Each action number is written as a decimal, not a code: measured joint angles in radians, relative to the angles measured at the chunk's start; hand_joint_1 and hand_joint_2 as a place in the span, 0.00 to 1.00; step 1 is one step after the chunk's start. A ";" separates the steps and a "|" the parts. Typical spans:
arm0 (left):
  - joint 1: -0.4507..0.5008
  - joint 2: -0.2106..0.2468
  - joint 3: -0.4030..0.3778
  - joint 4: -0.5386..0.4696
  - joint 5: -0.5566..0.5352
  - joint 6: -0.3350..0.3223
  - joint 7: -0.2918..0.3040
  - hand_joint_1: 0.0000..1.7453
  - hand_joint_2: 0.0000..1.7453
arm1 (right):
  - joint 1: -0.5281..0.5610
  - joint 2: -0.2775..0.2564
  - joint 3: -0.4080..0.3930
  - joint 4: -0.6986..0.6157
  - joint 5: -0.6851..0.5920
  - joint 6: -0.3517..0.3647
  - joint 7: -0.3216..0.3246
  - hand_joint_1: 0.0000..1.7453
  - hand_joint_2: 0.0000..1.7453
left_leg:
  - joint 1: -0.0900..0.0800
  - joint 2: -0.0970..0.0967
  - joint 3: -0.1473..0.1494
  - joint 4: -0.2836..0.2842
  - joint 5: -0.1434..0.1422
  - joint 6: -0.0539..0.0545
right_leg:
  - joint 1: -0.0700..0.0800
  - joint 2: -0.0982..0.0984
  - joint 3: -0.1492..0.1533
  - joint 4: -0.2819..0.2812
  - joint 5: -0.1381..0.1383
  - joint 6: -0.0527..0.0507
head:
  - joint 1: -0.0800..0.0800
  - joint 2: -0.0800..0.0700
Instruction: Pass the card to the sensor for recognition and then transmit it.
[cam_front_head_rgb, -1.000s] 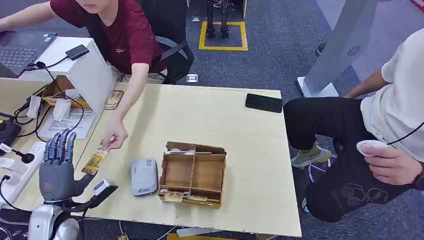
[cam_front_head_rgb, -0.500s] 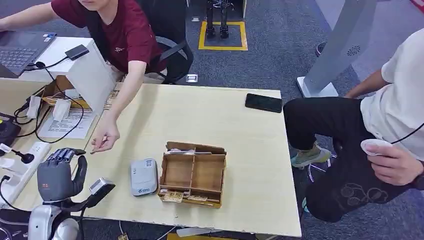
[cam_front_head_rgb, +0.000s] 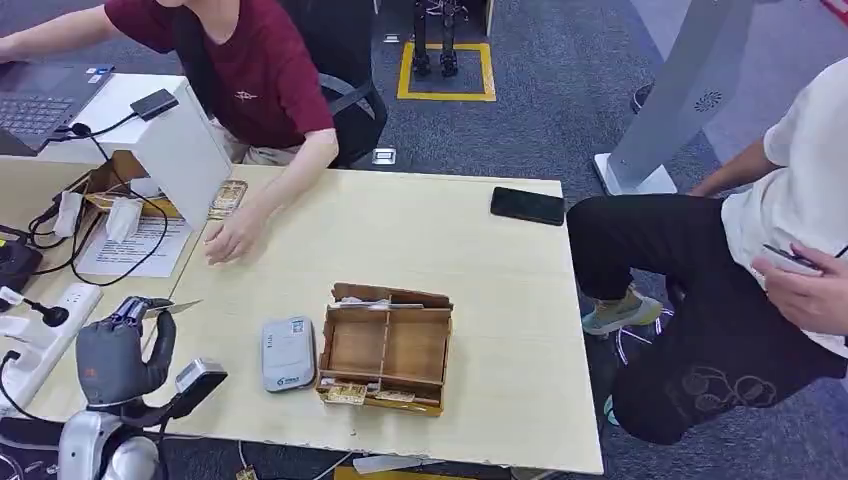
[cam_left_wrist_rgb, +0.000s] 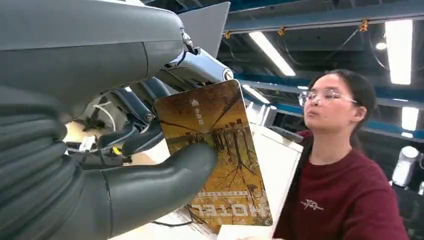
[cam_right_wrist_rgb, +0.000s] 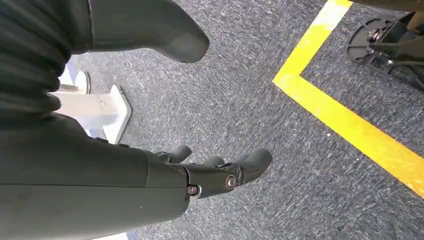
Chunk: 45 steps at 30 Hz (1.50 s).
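Left robot hand (cam_front_head_rgb: 112, 352) pinches the amber rectangular hotel card (cam_left_wrist_rgb: 215, 150) between thumb and fingers, raised beside the pale wooden tabletop (cam_front_head_rgb: 480, 260), ready for the grey rounded sensor (cam_front_head_rgb: 287, 353); right robot hand (cam_right_wrist_rgb: 210, 172) hangs empty, fingers loosely apart.

Your robot's left hand (cam_front_head_rgb: 118, 352) has a grey palm, darker fingers and a thick grey thumb (cam_left_wrist_rgb: 150, 185), behind a grey ribbed cover. Its silver arm (cam_front_head_rgb: 95, 445) gleams below. On the right hand (cam_right_wrist_rgb: 165, 170), you can see small screws at the dark fingers (cam_right_wrist_rgb: 235, 172).
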 joint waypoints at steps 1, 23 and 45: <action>0.000 0.003 -0.009 0.000 0.046 -0.029 0.018 1.00 1.00 | 0.000 0.000 0.000 0.000 -0.002 0.000 0.000 0.00 1.00 | 0.000 0.000 0.000 0.000 0.000 0.000 | 0.000 0.000 0.000 0.000 0.000 0.000 | 0.000 0.000; 0.085 0.025 -0.264 -0.154 0.588 -0.714 0.238 1.00 1.00 | 0.006 0.008 -0.040 0.000 -0.005 -0.014 0.006 0.00 1.00 | 0.000 0.000 0.000 0.000 0.000 0.000 | 0.000 0.000 0.000 0.000 0.000 0.000 | 0.000 0.000; -0.040 -0.052 -0.308 0.046 0.390 -0.528 0.311 1.00 1.00 | 0.003 0.016 -0.042 0.000 0.031 -0.014 0.018 0.00 1.00 | 0.000 0.000 0.000 0.000 0.000 0.000 | 0.000 0.000 0.000 0.000 0.000 0.000 | 0.000 0.000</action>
